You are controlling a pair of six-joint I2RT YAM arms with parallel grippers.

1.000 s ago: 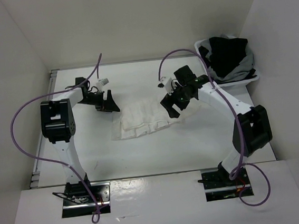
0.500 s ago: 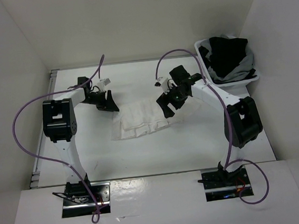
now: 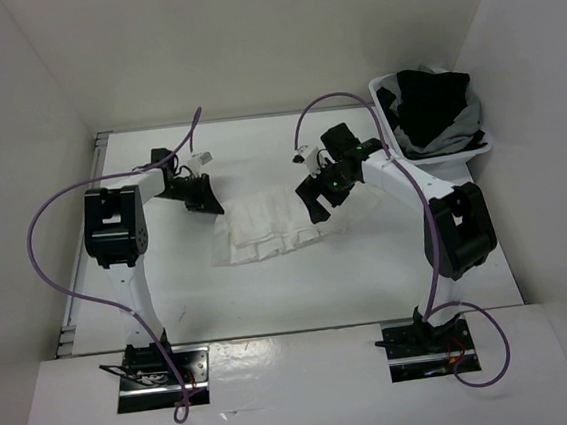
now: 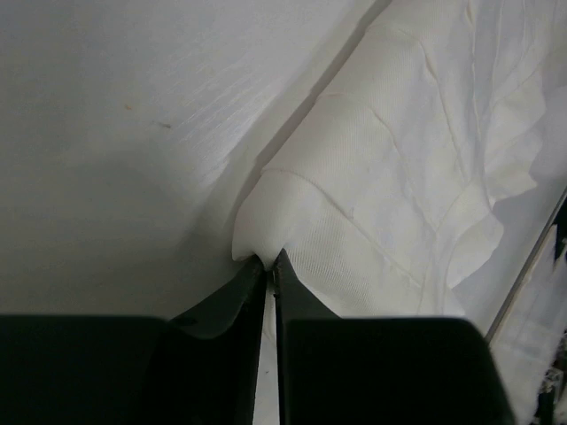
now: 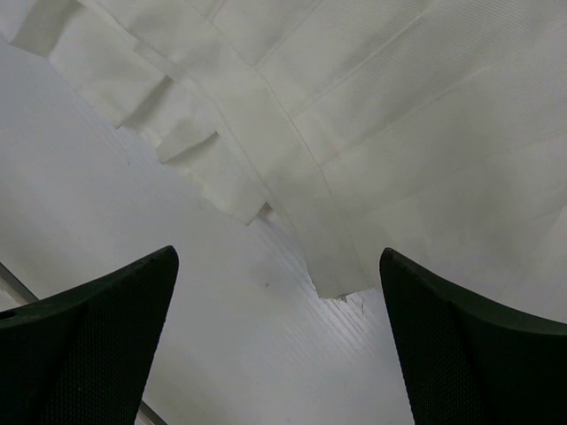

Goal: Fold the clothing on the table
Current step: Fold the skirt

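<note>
Partly hidden under both arms, skirt point(image 3: 265, 226) lies rumpled mid-tabletop point(image 3: 271, 294). Left gripper point(image 4: 270, 262) nipped narrow on its 10 o'clock corner; right gripper point(image 5: 276, 257) wide, hovering above. Basket point(image 3: 382, 86) at 2 o'clock holds dark garments point(image 3: 433, 98).

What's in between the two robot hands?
The white skirt lies flat on the table between the left gripper and the right gripper. The top view shows this best.
</note>
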